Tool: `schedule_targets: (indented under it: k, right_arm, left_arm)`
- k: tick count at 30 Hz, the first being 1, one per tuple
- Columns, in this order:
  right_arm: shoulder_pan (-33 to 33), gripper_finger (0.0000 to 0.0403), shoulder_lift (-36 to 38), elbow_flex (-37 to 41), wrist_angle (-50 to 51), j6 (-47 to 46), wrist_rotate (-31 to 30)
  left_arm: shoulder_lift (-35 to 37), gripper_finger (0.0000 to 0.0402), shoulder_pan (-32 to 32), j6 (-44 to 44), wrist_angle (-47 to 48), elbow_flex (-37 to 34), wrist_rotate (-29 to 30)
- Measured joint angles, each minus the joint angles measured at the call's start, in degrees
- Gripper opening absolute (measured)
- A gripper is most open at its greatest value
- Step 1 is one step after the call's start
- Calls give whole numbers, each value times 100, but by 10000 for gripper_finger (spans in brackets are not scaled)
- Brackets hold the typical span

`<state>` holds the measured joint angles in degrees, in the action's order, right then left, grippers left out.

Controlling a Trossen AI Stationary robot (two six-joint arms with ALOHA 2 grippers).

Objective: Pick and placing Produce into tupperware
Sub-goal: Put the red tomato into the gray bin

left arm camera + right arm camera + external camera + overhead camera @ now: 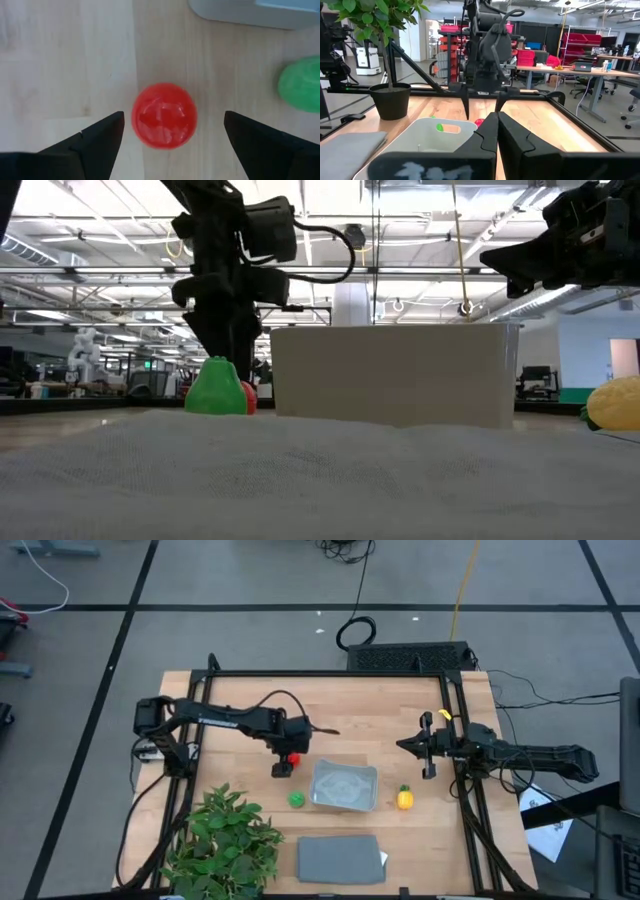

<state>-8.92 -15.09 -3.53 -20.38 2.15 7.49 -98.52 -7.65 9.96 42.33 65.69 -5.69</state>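
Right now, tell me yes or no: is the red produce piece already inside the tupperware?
No. The red piece lies on the bare wooden table between the left hand's open fingers, outside the tupperware.

Big open workshop: grey floor with dark lines, red shelving out back, desks, bright ceiling strip lights.
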Motion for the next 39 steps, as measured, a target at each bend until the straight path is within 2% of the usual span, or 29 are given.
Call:
schedule_targets:
  k: [8, 15, 39]
  right_arm:
    - [1, 0, 0, 1, 11, 0, 0]
    - [0, 0, -2, 2, 41, 0, 1]
    - [1, 0, -96, 0, 50, 0, 2]
  left_arm:
    - [11, 349, 1, -5, -101, 2, 39]
    - [-261, 349, 1, 49, -310, 15, 43]
    - [-507, 349, 8, 41, -200, 2, 106]
